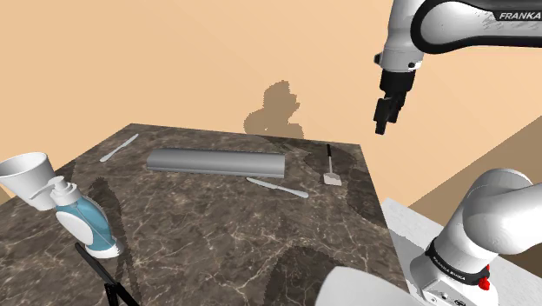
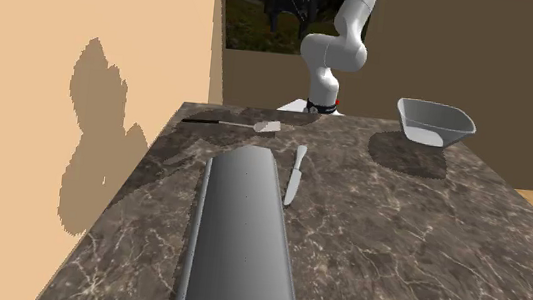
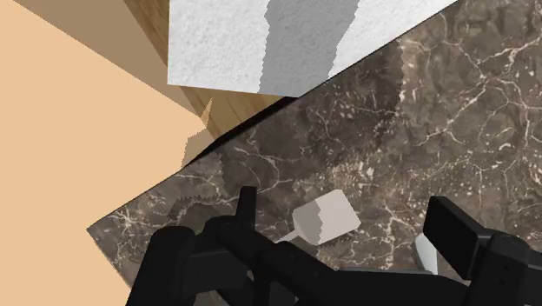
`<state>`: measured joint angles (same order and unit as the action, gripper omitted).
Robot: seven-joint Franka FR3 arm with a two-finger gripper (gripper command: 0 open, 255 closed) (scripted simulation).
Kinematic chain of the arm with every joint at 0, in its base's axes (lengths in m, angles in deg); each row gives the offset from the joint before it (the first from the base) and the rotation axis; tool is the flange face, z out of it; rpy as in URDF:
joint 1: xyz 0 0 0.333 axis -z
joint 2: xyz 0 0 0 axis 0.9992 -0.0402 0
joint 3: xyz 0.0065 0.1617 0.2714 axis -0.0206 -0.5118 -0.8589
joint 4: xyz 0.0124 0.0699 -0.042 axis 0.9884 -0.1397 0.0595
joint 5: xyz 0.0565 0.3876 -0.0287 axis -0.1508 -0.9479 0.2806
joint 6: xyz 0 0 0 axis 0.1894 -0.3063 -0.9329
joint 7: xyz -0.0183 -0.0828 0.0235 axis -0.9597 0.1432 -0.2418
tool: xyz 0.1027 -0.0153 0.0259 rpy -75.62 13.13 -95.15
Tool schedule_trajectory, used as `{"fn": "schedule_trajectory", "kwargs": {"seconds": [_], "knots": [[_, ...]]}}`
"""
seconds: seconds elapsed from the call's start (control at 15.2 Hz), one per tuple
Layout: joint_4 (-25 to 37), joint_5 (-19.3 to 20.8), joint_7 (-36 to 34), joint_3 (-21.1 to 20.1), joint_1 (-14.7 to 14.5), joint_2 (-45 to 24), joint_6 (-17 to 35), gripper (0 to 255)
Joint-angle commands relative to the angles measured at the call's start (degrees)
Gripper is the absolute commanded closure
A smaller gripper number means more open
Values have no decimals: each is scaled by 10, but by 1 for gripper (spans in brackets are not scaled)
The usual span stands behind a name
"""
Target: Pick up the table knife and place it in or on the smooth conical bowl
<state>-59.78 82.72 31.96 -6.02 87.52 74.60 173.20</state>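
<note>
While the arm hangs up high, going from the shoulder view's left: a white cup [image 1: 29,172] sits tilted at the edge of the dark marbled surface [image 1: 226,235], right next to a blue-and-white pump bottle [image 1: 82,219]. Next is a long grey rounded bar [image 1: 217,162], and just beside it on the side facing the stand lies the table knife [image 1: 278,187], flat and pale grey. A small spatula [image 1: 331,170] with a dark handle sits near the knife's handle end. The pale bowl [image 1: 365,289] is at the corner by the stand, well apart from the knife. Rightmost, the end effector [image 1: 381,122] hovers high above the surface, fingers spread, holding nothing.
</note>
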Motion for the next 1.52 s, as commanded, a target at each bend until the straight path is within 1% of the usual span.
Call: {"fn": "schedule_trajectory", "kwargs": {"seconds": [0.0,0.33,0.73,1.06,1.45], "knots": [[0,0,0,0,0,0,0,0],[-16,-18,6,-16,-24,-66,90,0],[-13,-37,16,-37,-52,-161,191,0],[8,-48,24,-56,-73,-248,267,0],[54,-52,32,-80,-95,-359,342,0]]}}
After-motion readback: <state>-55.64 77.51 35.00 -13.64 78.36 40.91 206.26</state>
